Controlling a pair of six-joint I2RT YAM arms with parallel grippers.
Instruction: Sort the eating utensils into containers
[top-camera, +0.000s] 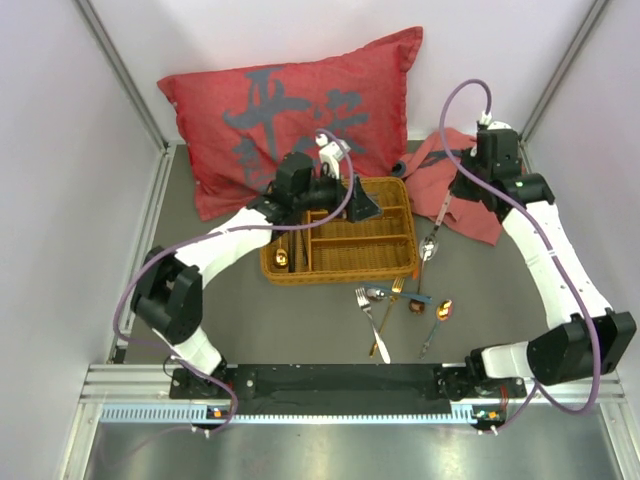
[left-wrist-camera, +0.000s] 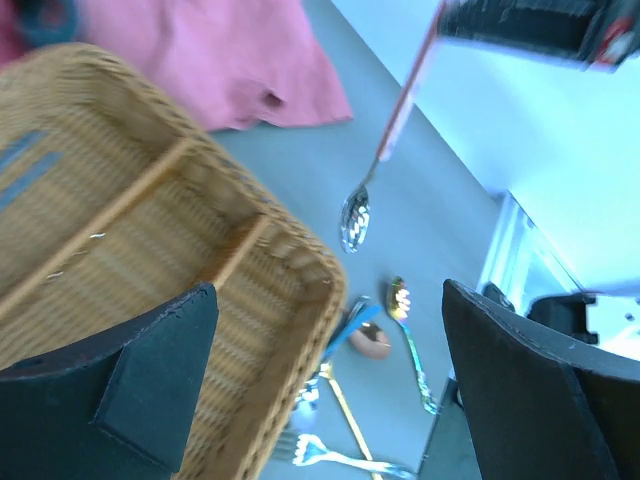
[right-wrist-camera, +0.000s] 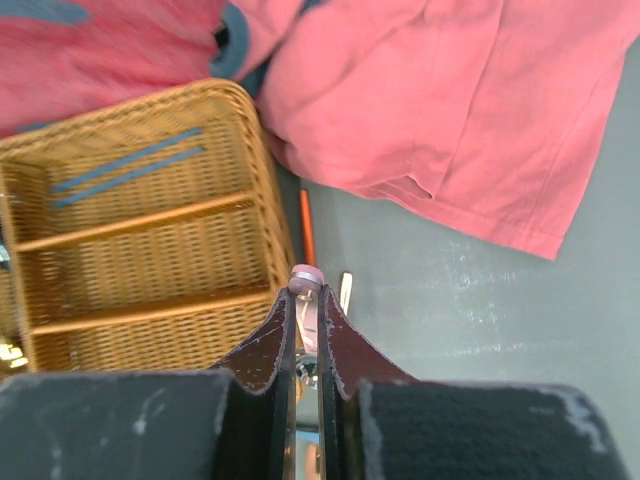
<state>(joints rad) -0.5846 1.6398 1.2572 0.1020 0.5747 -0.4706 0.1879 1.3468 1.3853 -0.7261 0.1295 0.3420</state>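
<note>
The tan wicker tray (top-camera: 400, 262) lies mid-table. Two dark blue chopsticks (right-wrist-camera: 128, 166) lie in its long compartment and a gold spoon (top-camera: 283, 258) in a left one. My left gripper (top-camera: 358, 205) hovers open and empty over the tray's right end (left-wrist-camera: 300, 260). My right gripper (top-camera: 463, 188) is shut on the pink-ended handle (right-wrist-camera: 306, 279) of a silver spoon (top-camera: 429, 246), which hangs beside the tray's right edge; its bowl shows in the left wrist view (left-wrist-camera: 354, 218). Several loose forks and spoons (top-camera: 400, 300) lie on the table in front of the tray.
A red cushion (top-camera: 300, 110) leans behind the tray. A pink cloth (top-camera: 470, 205) lies at the back right, under my right arm. An orange stick (right-wrist-camera: 306, 225) lies on the table against the tray's right wall. White walls close in both sides.
</note>
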